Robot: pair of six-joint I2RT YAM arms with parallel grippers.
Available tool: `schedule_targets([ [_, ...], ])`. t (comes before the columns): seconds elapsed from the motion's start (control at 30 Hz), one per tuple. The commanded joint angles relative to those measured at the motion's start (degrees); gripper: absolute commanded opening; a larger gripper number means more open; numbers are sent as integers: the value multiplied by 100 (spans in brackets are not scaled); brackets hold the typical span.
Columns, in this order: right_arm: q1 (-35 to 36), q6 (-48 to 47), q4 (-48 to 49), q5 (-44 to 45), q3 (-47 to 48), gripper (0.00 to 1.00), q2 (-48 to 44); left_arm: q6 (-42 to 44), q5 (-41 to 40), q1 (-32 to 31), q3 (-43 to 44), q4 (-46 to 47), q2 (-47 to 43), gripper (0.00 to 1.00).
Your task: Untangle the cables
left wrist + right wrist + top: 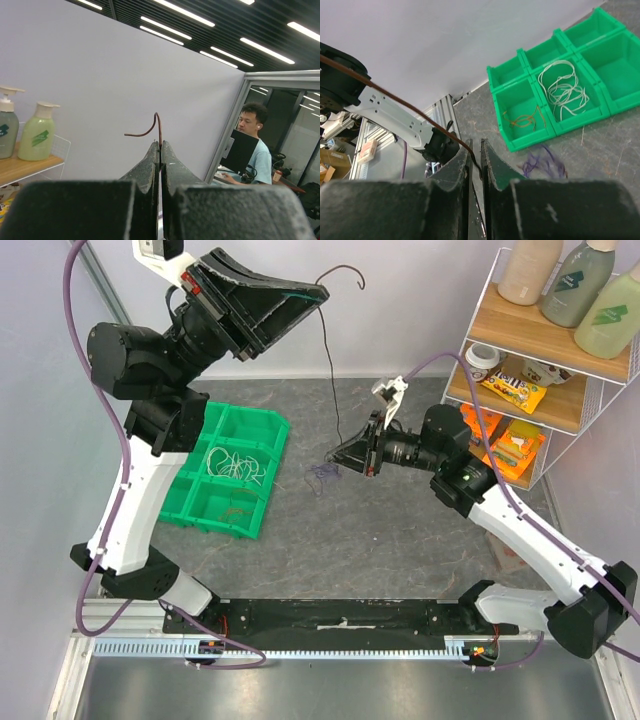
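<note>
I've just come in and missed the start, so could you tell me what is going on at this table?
Two robot arms are untangling thin cables. The left gripper, raised high, is shut on a dark cable that hangs down to the right gripper, whose jaws stand slightly apart around it. A purple clump hangs in the air nearby, and white cables sit in a green bin.

Left on the table (400,540), bins (262,440) with cables (232,462) in two compartments. Right, a rack (530,335) holding bottles (575,285). Between, a cable clump (322,476).
</note>
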Motion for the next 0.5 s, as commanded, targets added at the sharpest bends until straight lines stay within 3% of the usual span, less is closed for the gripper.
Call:
schedule_targets([
  [0.0, 136, -67, 178, 119, -317, 17, 56, -448, -163, 2, 456, 403, 154, 2],
  [0.27, 347, 127, 608, 497, -924, 13, 513, -492, -208, -6, 465, 456, 120, 2],
  [0.47, 418, 127, 732, 541, -1232, 15, 892, -369, -269, 2, 483, 394, 49, 2],
])
